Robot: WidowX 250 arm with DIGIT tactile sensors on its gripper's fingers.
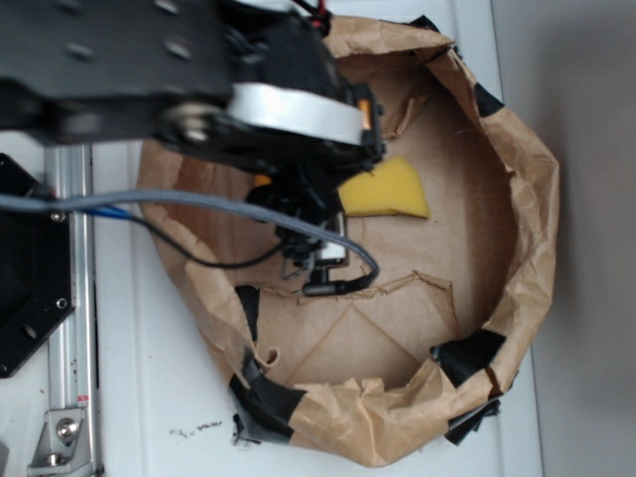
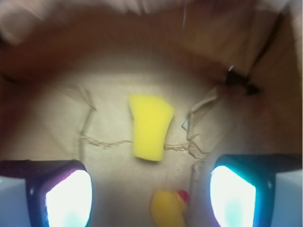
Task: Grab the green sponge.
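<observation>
The green sponge (image 1: pixel 388 190) (image 2: pixel 150 126) looks yellow: a flat foam wedge lying on the brown paper floor of the bowl-shaped enclosure. In the exterior view the arm and its gripper (image 1: pixel 310 238) hang over the floor just left of the sponge and cover its left end. In the wrist view the gripper (image 2: pixel 150 201) is open, its two pads wide apart at the bottom corners, and the sponge lies ahead of the gap, apart from both pads. Nothing is held.
A small yellow rubber duck (image 2: pixel 169 208) with a red beak sits between the pads, nearer the right one. Crumpled brown paper walls (image 1: pixel 527 199) patched with black tape (image 1: pixel 467 356) ring the floor. A metal rail (image 1: pixel 72 298) runs along the left.
</observation>
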